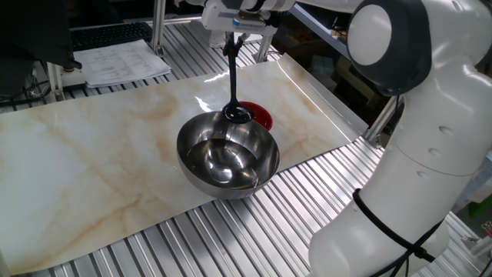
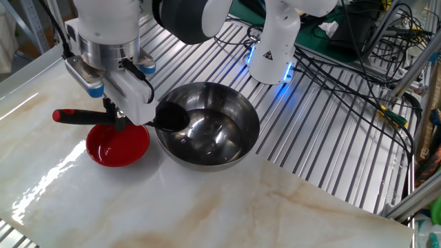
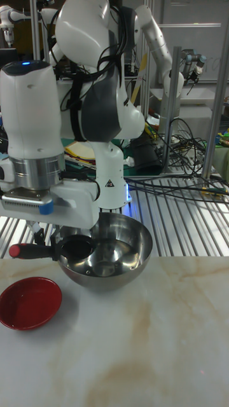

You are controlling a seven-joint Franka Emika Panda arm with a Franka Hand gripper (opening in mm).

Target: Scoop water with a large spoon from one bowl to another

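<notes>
My gripper (image 1: pixel 235 34) (image 2: pixel 116 117) (image 3: pixel 39 239) is shut on the thin handle of the large spoon, a black ladle (image 1: pixel 233 77) (image 2: pixel 93 116) with a red grip end (image 3: pixel 19 250). The ladle lies level. Its scoop (image 2: pixel 170 118) (image 3: pixel 75 247) hangs at the rim of the one bowl, the big steel bowl (image 1: pixel 228 156) (image 2: pixel 231 114) (image 3: pixel 121 254), on the side nearest the red bowl. Shiny water (image 2: pixel 207 136) shows low in the steel bowl. Another, the small red bowl (image 1: pixel 263 118) (image 2: pixel 117 145) (image 3: pixel 28 303), sits right beside it, under the handle. I cannot see whether the scoop holds water.
Both bowls stand on a marble-patterned sheet (image 1: pixel 92 146) laid over ribbed aluminium slats (image 2: pixel 324 138). Papers (image 1: pixel 123 61) lie at the back left. The arm's base (image 2: pixel 272 48) and loose cables (image 2: pixel 365 55) sit behind the steel bowl, and the arm's white body (image 1: pixel 423 154) fills one side.
</notes>
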